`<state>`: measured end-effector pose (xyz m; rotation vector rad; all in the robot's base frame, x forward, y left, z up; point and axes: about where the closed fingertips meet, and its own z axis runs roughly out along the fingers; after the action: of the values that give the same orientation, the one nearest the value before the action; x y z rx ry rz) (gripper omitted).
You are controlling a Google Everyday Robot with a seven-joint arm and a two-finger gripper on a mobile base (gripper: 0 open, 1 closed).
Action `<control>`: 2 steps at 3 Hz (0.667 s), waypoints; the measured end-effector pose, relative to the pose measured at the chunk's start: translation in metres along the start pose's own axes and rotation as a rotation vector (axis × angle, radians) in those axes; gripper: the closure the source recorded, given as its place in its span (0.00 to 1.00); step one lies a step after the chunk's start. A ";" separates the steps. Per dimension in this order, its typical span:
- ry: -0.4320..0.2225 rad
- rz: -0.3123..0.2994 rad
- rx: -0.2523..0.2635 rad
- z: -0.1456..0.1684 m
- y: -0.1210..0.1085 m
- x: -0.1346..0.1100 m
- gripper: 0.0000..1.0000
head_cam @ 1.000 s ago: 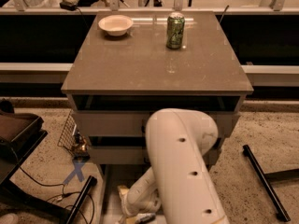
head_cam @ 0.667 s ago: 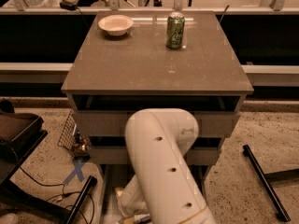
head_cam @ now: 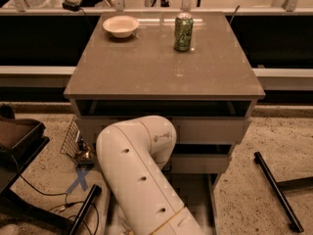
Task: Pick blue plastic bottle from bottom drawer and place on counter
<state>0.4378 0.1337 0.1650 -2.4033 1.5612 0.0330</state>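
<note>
White arm (head_cam: 139,180) has swung left, bending down at the bottom drawer (head_cam: 198,199); the gripper is hidden beneath it, grasp impossible to tell, bottle unseen, and the bench (head_cam: 161,67) holds only a can (head_cam: 183,32) and bowl (head_cam: 121,25), so the pick looks unfinished

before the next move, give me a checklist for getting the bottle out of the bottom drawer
1. bottom drawer pulled out: ok, its tray shows beside the arm.
2. blue plastic bottle located: cannot tell, the arm hides the drawer's inside.
3. gripper in place: cannot tell, it is hidden low behind the arm.
4. room on the counter: ok, its front half is bare.
5. green can and bowl out of the way: ok, both near the back edge.
</note>
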 end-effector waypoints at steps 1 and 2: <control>-0.009 0.008 -0.003 0.005 0.001 0.001 0.00; 0.011 0.021 -0.034 0.020 0.010 0.016 0.00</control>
<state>0.4375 0.1208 0.1408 -2.4171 1.6038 0.0513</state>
